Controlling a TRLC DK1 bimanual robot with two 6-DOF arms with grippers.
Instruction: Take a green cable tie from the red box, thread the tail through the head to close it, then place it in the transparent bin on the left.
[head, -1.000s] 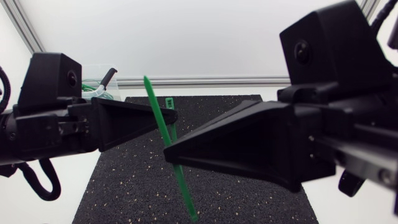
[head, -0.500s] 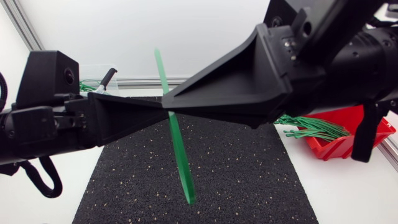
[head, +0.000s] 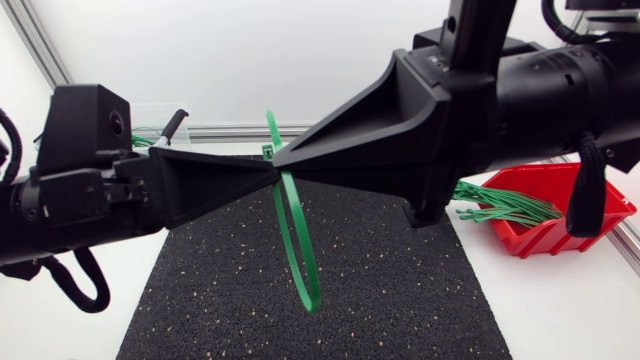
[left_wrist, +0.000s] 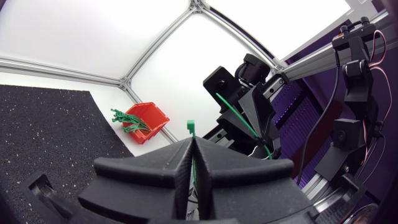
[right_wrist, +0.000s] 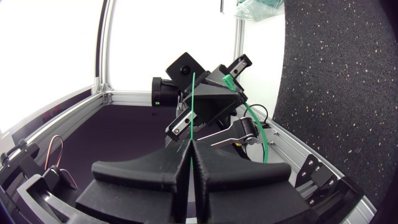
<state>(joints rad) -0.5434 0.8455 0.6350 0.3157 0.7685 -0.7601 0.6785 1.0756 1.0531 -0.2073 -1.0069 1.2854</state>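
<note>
The green cable tie (head: 311, 292) hangs in mid-air over the middle of the black speckled mat (head: 400, 290). It is bent into a long, narrow loop whose bend points toward 5 o'clock, and its square head (head: 268, 152) sits at the top, where your two grippers meet. Whether the tail passes through the head cannot be told. Your left gripper (head: 268, 180) comes in level from 9 o'clock, pinched flat on the tie just under the head. In the left wrist view the head (left_wrist: 191, 127) pokes up right above its closed tip (left_wrist: 191, 146). Your right gripper (head: 285, 160) reaches in from 3 o'clock, past the middle, nose to nose with the left one. In the right wrist view (right_wrist: 191, 149) it is clamped on the thin strap, which rises straight out between its fingers. The red box (head: 545, 235) sits off the mat at 3 o'clock, with spare ties (head: 500, 205) spilling over its rim. The transparent bin (head: 150, 115) shows at 10 o'clock behind your left arm, with green inside.
</note>
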